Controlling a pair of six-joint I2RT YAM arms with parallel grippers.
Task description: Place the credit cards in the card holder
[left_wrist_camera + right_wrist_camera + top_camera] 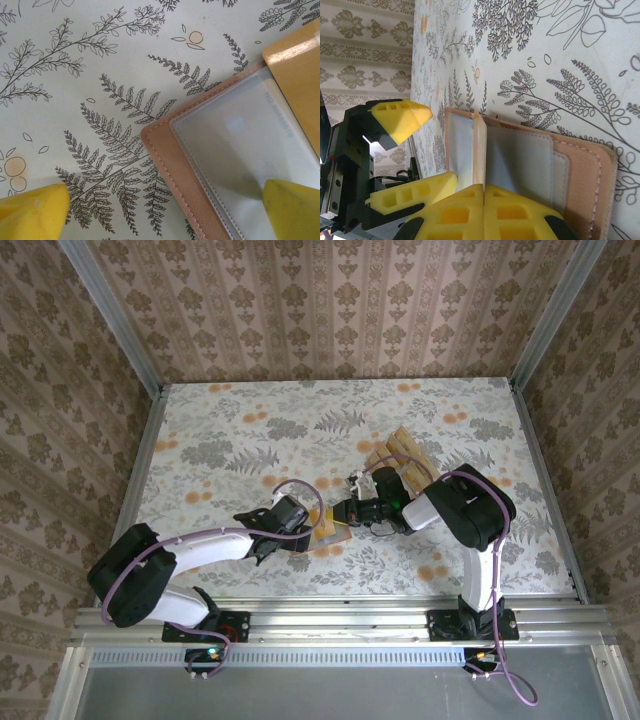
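The card holder lies open on the table, reddish-brown with a greyish slotted inside. My right gripper is shut on one tan credit card, held on edge over the holder's middle; the same card is tan in the left wrist view. My left gripper stands open at the holder's corner, with one fingertip over the grey inside and the other over the table. From above, both grippers meet at the holder. Several more credit cards lie fanned behind the right gripper.
The table has a leaf-patterned cover and is ringed by patterned walls with metal corner posts. The left and far parts of the tabletop are bare pattern. The right arm's elbow stands close to the pile of cards.
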